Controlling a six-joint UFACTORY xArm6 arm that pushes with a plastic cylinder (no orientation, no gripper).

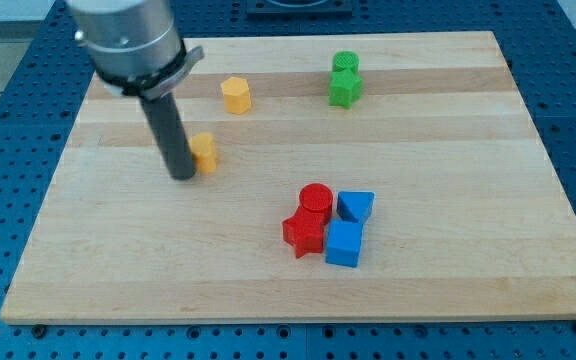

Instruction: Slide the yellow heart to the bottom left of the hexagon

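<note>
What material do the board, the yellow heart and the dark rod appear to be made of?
The board looks like pale wood with a smooth finish: grain and plank stripes show. The yellow heart, just right of my tip and partly hidden by the rod, looks like matte painted wood or plastic; I cannot tell which. The dark rod seems matte plastic or metal.

My tabletop (448, 140) is pale, smooth wood with visible grain bands. My rod looks matt dark, its housing (128, 40) brushed grey metal. The yellow heart (205, 152) looks matt.
</note>
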